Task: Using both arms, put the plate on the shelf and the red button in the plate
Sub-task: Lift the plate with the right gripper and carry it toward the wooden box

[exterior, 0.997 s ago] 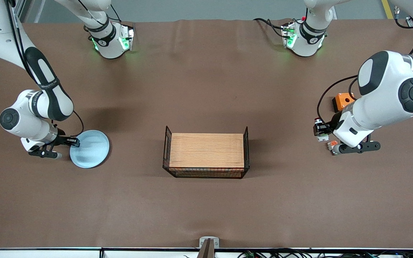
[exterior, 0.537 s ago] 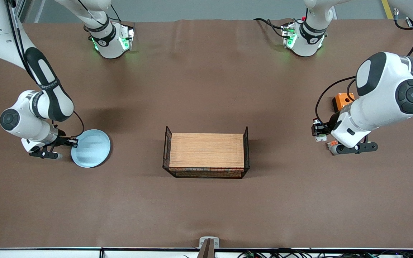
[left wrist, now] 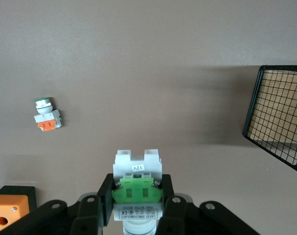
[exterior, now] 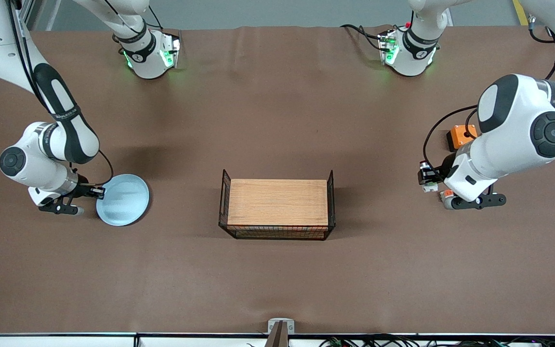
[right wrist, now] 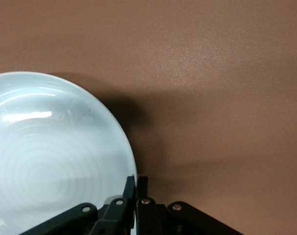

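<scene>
My right gripper (right wrist: 136, 188) pinches the plate (exterior: 123, 200) by its rim at the right arm's end; my left gripper (left wrist: 137, 198) holds the red button (left wrist: 137, 182). Both grasped, I judge; next, lift and carry toward the wire basket (exterior: 277, 208) mid-table.

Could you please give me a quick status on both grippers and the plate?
Right gripper shut on the plate rim. Left gripper shut on a button part, above the table. Wire basket at mid-table, between them.
</scene>
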`<state>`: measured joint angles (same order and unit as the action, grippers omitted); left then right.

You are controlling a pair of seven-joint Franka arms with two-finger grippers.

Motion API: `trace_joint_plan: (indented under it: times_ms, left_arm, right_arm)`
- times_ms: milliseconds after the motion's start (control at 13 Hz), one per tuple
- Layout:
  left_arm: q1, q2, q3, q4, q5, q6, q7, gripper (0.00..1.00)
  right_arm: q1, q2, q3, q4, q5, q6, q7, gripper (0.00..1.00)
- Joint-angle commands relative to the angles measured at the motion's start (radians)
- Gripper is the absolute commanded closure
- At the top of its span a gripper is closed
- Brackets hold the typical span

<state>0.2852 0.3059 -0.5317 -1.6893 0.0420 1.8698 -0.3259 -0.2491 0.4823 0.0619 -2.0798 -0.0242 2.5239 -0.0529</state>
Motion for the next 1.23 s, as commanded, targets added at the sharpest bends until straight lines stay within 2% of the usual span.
trace_joint_plan:
  times_ms: [0,307,613,843,1150]
  left_arm:
    - [0.002,0.005,0.001,0.02,0.004,0.0,-0.01,1.0]
    - [0.008,-0.011,-0.001,0.017,0.002,-0.012,-0.013,1.0]
    - [0.008,-0.031,-0.002,0.019,0.004,-0.018,-0.013,1.0]
    - [0.009,-0.041,-0.001,0.019,0.004,-0.037,-0.015,1.0]
    - [0.009,-0.03,0.006,0.033,0.004,-0.037,-0.018,1.0]
  right_arm:
    - [0.001,-0.054,0.009,-0.005,-0.01,-0.074,-0.001,0.99]
    - [0.02,-0.152,0.012,0.01,-0.003,-0.207,0.01,1.0]
    - [0.042,-0.244,0.013,0.095,0.001,-0.454,0.019,1.0]
    - [0.086,-0.322,0.012,0.159,0.055,-0.643,0.086,1.0]
    - [0.194,-0.483,0.013,0.175,0.059,-0.857,0.316,1.0]
